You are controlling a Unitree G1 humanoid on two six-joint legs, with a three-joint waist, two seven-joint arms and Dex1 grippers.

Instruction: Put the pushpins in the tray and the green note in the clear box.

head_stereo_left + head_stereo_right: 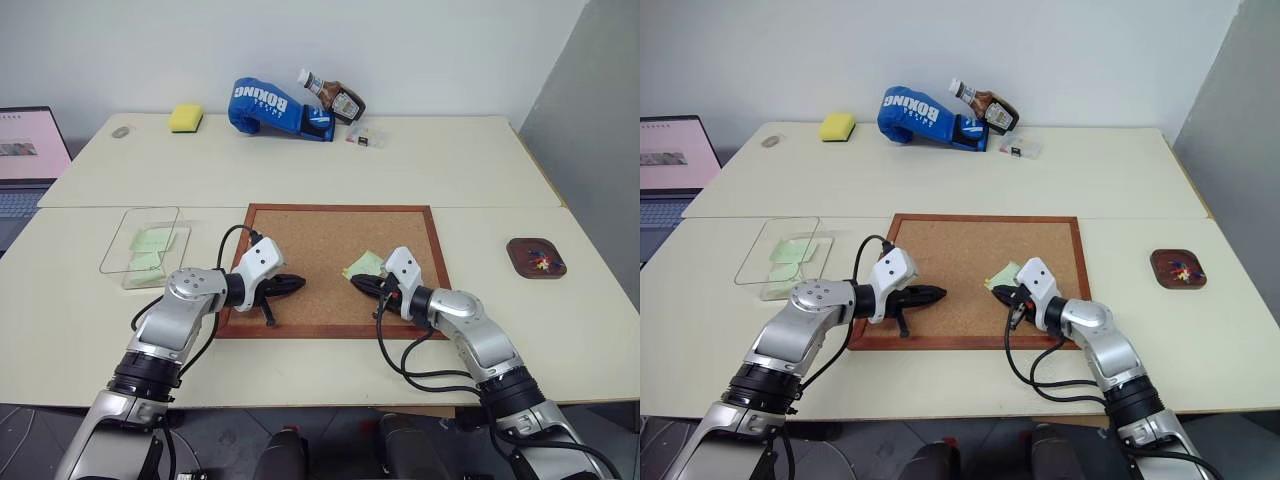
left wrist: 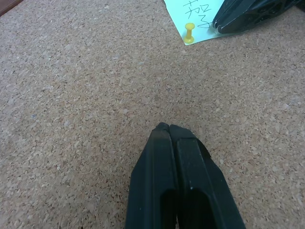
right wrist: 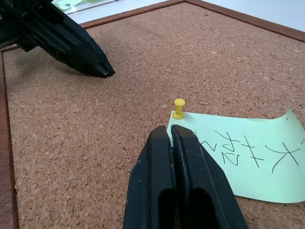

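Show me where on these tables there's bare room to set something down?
Free: the pale tabletop between the wood-framed corkboard and the dark brown oval tray, and the far table's right end. Crowded: the blue boxing glove, brown sauce bottle and yellow sponge; both grippers work over the corkboard.

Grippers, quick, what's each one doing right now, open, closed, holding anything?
Left gripper: closed, holding nothing, over the corkboard.
Right gripper: closed, holding nothing, tips beside the green note and its yellow pushpin.
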